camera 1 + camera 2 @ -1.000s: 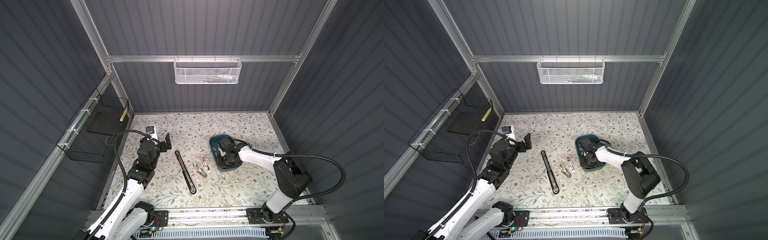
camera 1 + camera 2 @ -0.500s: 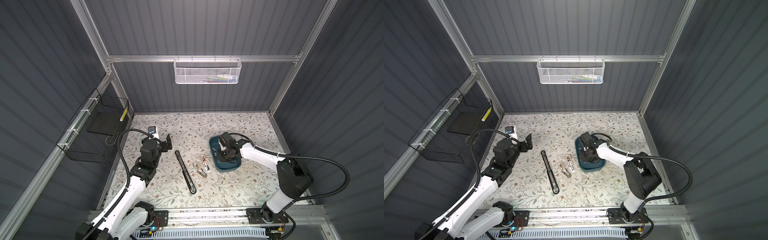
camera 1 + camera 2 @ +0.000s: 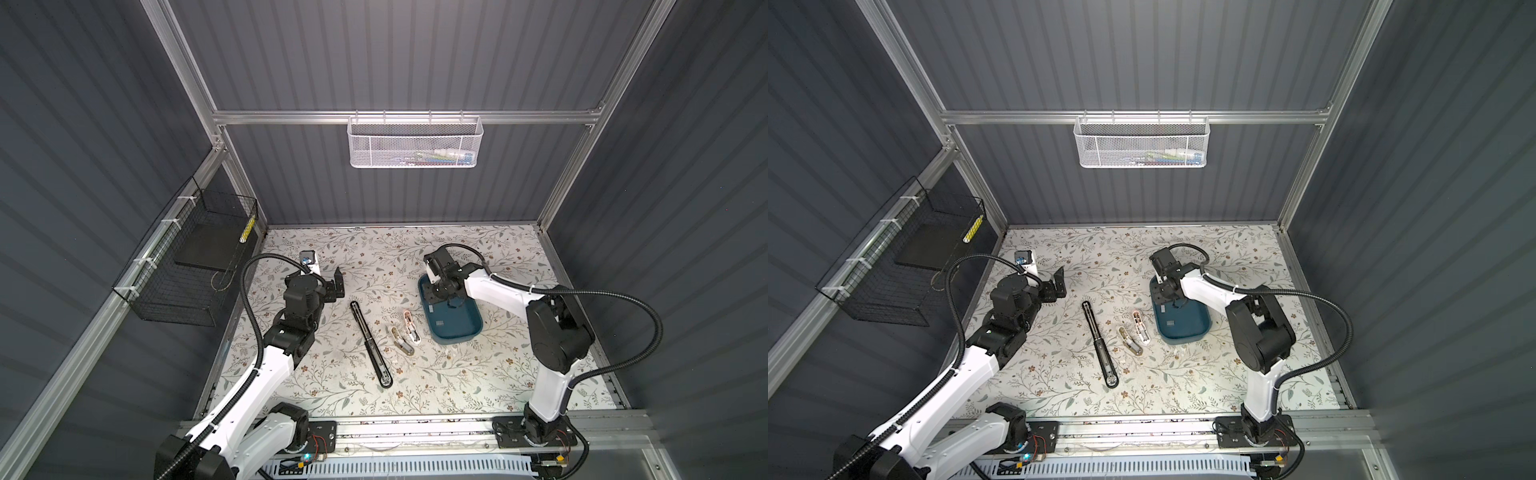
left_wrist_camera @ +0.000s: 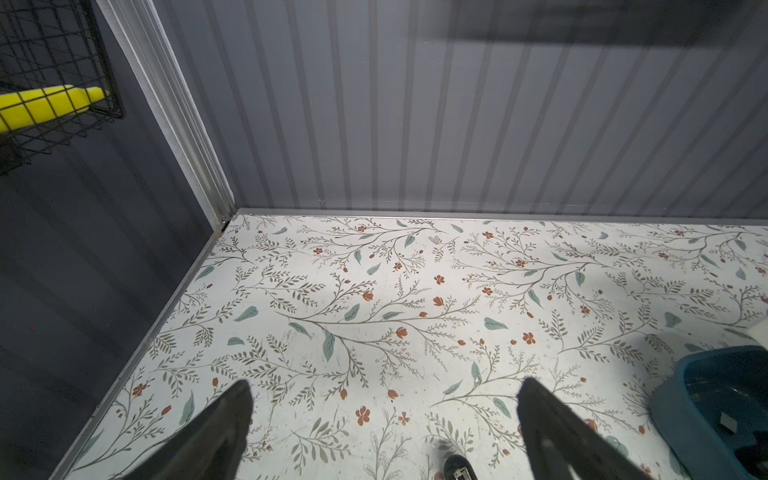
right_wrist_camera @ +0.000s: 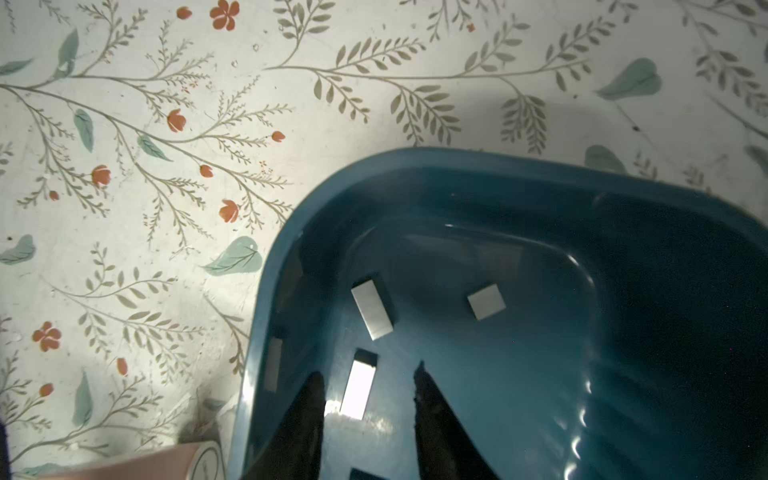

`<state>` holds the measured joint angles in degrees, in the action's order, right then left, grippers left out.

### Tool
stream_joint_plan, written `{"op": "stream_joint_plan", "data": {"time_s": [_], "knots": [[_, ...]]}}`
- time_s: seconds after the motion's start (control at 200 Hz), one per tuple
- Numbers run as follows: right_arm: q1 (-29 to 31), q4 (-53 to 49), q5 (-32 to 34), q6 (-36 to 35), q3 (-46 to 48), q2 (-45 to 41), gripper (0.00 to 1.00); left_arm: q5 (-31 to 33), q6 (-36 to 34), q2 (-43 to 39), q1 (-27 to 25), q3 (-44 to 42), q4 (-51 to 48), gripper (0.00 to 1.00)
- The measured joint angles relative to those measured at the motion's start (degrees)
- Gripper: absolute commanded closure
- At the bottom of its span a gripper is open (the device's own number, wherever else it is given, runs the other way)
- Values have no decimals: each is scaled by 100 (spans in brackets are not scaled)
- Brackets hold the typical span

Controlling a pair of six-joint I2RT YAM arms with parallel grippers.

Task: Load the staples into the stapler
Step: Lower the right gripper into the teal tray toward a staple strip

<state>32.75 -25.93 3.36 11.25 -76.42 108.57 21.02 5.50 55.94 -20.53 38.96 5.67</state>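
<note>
My right fingers (image 3: 438,294) stand partly open inside the blue tray (image 5: 266,291). They straddle one strip of the staples (image 5: 358,388), which lies flat on the tray floor, and grip nothing. Two more strips lie just beyond. My left fingers (image 3: 336,284) gape wide and empty above the counter (image 3: 478,374), near the far end of the black stapler (image 3: 371,345).

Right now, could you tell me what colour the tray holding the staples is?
The tray is dark teal blue, clearest in the right wrist view.

Right fingers (image 3: 436,294) over blue tray (image 3: 461,328), far end.
</note>
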Motion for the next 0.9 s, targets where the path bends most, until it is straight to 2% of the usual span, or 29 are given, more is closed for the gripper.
{"op": "stream_joint_plan", "data": {"time_s": [0.325, 0.9], "knots": [[-52, 17, -203, -382, -179, 472, 64, 0, -61, 63, 0, 35, 4, 1], [-186, 118, -275, -376, -396, 901, 65, -63, -61, 269, 0, 44, 68, 1]]}}
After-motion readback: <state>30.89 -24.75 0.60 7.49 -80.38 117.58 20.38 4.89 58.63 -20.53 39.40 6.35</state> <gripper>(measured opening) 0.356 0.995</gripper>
